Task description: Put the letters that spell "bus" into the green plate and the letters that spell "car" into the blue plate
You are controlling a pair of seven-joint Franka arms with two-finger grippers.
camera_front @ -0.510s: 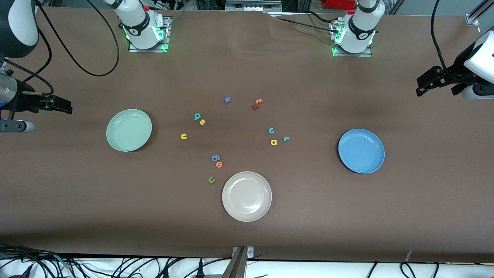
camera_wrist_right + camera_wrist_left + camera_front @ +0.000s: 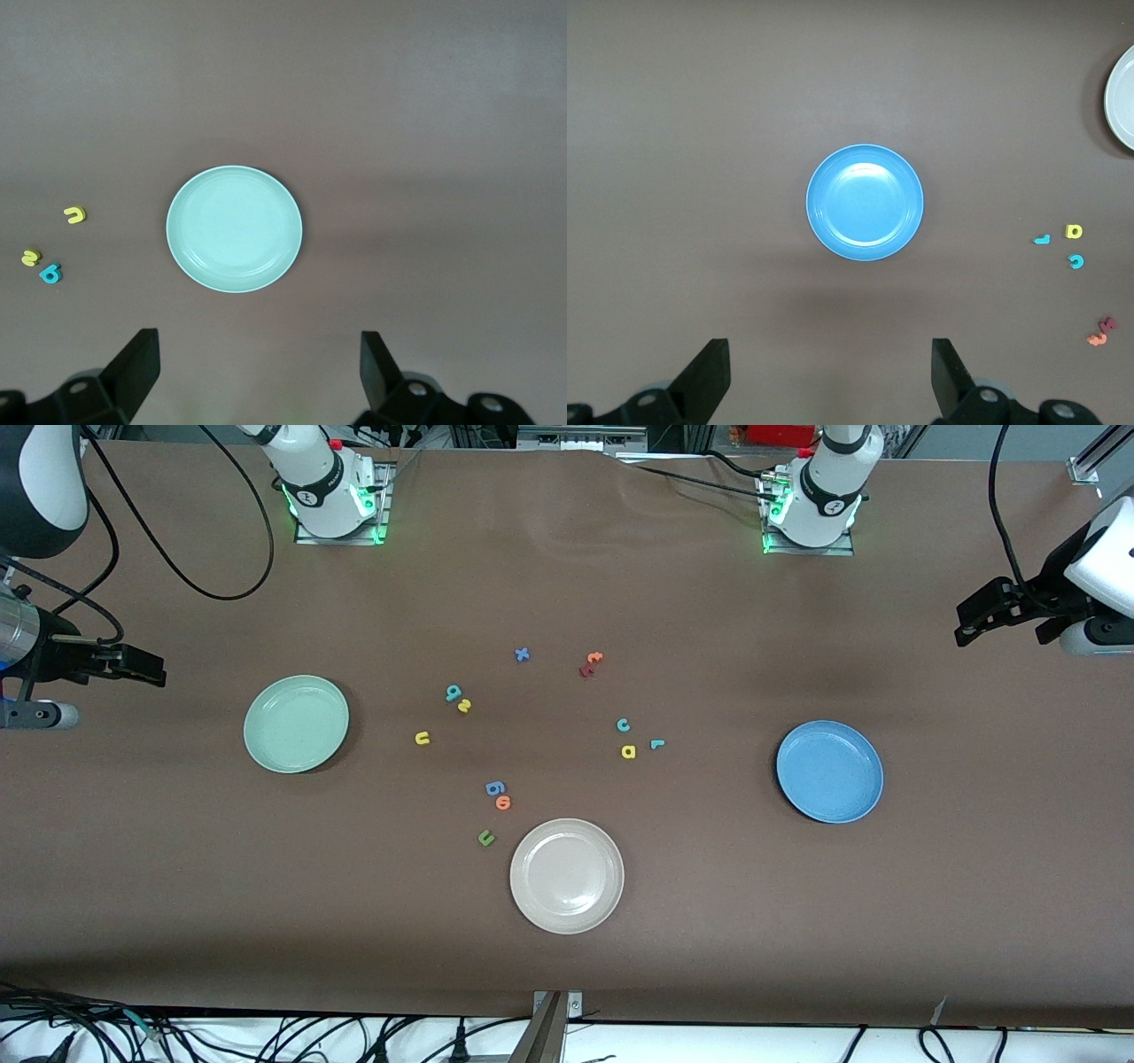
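Since both arms wait high at the table's ends, I take stock first. The left gripper (image 2: 828,385) hangs over bare table at its own end, jaws spread wide and empty; the right gripper (image 2: 257,381) does the same at its end.

The teal b (image 2: 453,692) and yellow s (image 2: 464,706) touch; the yellow u (image 2: 423,738) lies nearer the green plate (image 2: 296,724). The teal c (image 2: 623,725), yellow a (image 2: 628,752) and teal r (image 2: 656,744) cluster toward the blue plate (image 2: 829,771). Both plates are empty.

I judge these letters featherlight, soft and flat (likely to skid or tip), so I'd pinch across the outer edges, low.

Decoys: blue 6-shape (image 2: 494,787), orange o (image 2: 503,803), dark green u (image 2: 485,837), beige plate (image 2: 567,876), blue x (image 2: 522,654), orange t (image 2: 594,658). None blocks an approach, though b and s crowd each other.
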